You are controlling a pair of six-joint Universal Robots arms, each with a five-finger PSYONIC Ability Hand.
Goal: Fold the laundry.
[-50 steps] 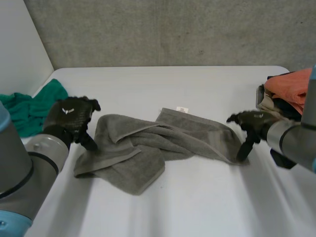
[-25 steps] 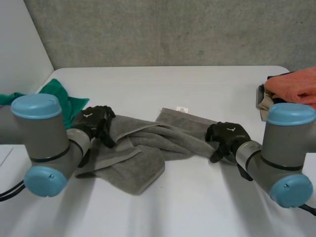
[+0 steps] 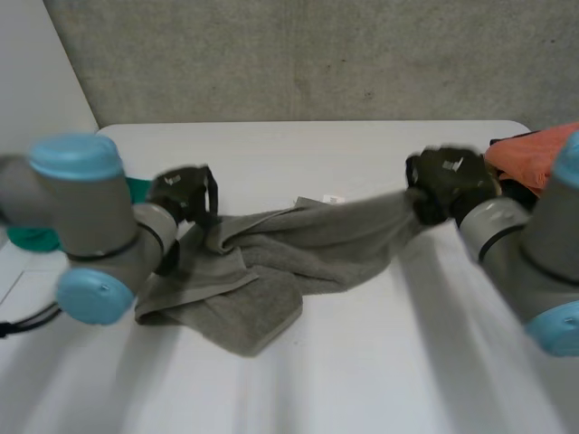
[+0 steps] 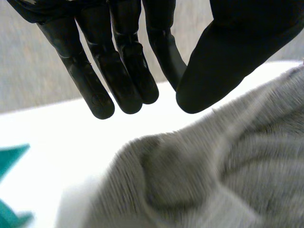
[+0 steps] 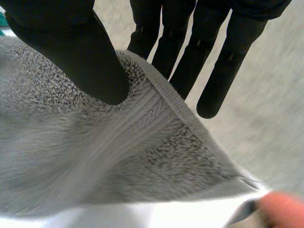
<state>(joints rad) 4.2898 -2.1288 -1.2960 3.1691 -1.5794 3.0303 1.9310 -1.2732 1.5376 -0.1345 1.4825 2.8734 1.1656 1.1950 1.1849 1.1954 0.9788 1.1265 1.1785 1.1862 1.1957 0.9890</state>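
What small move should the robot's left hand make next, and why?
Probably close the left hand on the grey towel fold at its fingertips. Its fingers are straight and grip nothing, while the right hand pinches the towel's other end, raised off the table. The towel lies bunched between them.

Right hand (image 3: 450, 179) has lifted the towel (image 3: 308, 249) end.

Crumpled grey towel (image 3: 298, 258), rt end raised & stretched.
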